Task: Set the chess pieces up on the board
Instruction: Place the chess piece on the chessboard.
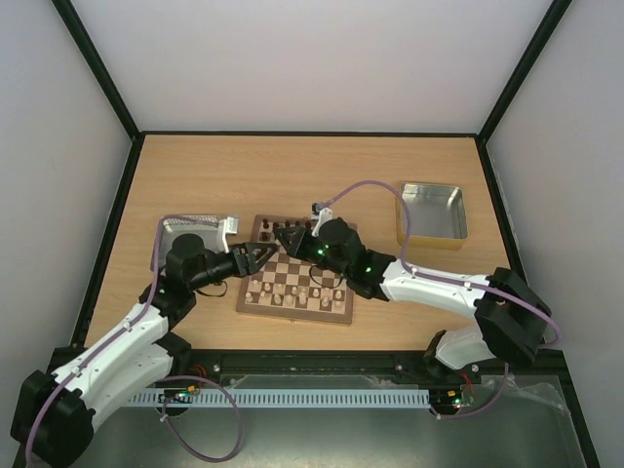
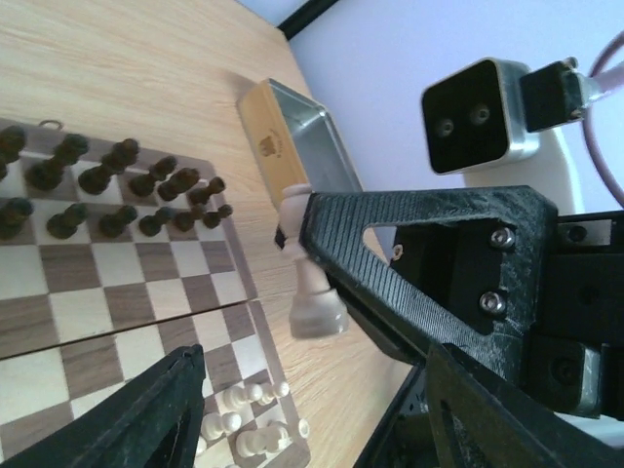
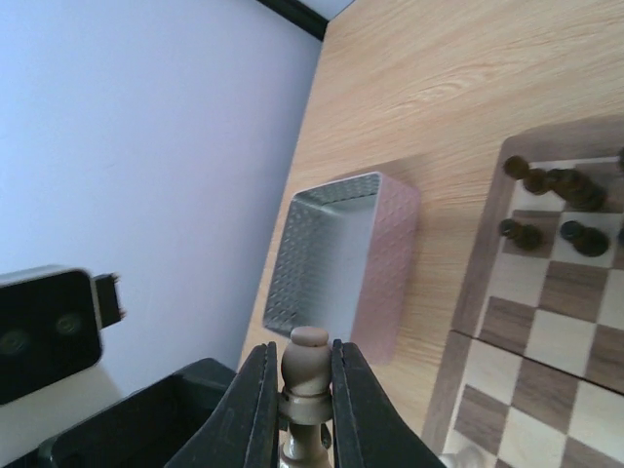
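Left of centre in the overhead view, the left claw (image 1: 261, 257) hovers jaws apart over the board (image 1: 292, 314), at its left edge, probably waiting its turn. Just right of it, the right claw (image 3: 305, 385) is clamped on a cream chess piece (image 2: 314, 302), held above the board's upper-left corner, presumably for placing.

Light wood-grain table (image 1: 292, 175), black frame round its edges. Chessboard (image 1: 289, 265) lies flat, near-centre. Shiny square metal tray (image 1: 434, 210) far right, well apart from board. Second tray (image 1: 195, 227), dimpled walls, just beside board's left edge, partly hidden.
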Action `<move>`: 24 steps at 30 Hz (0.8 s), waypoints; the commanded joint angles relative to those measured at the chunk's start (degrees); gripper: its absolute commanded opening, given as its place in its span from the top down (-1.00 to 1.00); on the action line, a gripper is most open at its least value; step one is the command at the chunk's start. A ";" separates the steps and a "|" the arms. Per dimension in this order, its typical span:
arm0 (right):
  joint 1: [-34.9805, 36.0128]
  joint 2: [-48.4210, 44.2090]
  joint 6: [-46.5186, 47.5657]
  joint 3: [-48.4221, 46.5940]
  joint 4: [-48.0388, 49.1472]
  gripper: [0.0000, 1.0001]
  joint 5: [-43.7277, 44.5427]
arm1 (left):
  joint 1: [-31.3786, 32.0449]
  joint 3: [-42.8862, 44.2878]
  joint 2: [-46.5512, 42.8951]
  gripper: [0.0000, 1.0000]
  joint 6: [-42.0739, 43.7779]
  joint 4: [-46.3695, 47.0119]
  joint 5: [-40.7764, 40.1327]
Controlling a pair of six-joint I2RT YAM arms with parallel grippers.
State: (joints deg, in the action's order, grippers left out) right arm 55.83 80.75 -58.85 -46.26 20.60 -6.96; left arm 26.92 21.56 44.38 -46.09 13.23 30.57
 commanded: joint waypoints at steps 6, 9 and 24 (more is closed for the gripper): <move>-0.31 -1.82 -3.98 3.76 10.81 0.83 -7.23 | -0.37 0.02 3.18 0.01 -6.11 10.75 4.17; -0.39 -2.13 -4.65 4.02 11.58 0.83 -8.26 | -0.37 -0.03 4.36 0.14 -6.39 12.08 5.54; -2.20 -1.91 -8.73 5.89 14.75 0.83 -8.42 | -0.48 -3.69 -1.51 0.09 -6.47 12.65 6.74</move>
State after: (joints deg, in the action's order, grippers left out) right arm 54.15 80.18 -66.70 -41.39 32.01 -14.96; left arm 26.70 19.03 43.88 -52.97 24.12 36.62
